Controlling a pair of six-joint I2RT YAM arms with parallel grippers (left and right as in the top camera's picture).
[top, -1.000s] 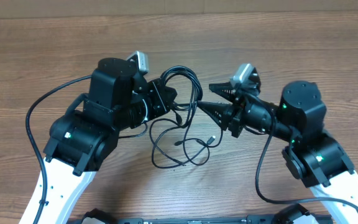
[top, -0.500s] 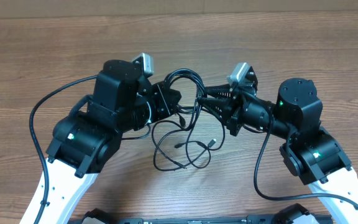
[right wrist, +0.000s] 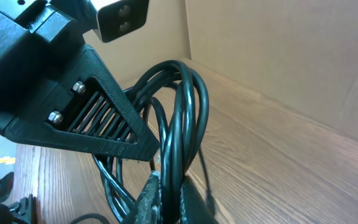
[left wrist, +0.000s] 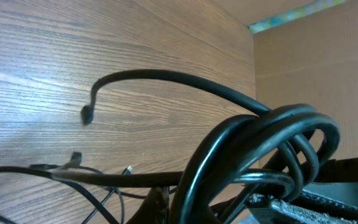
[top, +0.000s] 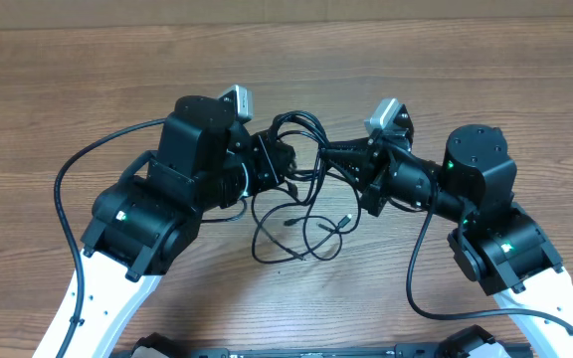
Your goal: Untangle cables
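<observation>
The cables [top: 304, 123] are thin black cords wound in loops between my two grippers; looser loops with small plug ends [top: 344, 219] hang in the air above the table. My left gripper [top: 279, 164] holds the bundle from the left. In the left wrist view the cables [left wrist: 260, 134] arch close over the fingers [left wrist: 166, 208]. My right gripper [top: 324, 159] reaches in from the right. In the right wrist view its fingers [right wrist: 169, 199] are shut on several strands of the cables [right wrist: 188, 106], right beside the left gripper's black body [right wrist: 86, 118].
The wooden table [top: 88, 89] lies all around. Thick black arm cables [top: 413, 268] hang beside the left arm [top: 63, 189] and the right arm. A cardboard wall [right wrist: 278, 56] stands behind the table.
My right gripper was open a second ago and has shut on the cable strands. My left arm has moved right with the bundle, and the loose loops have shifted right.
</observation>
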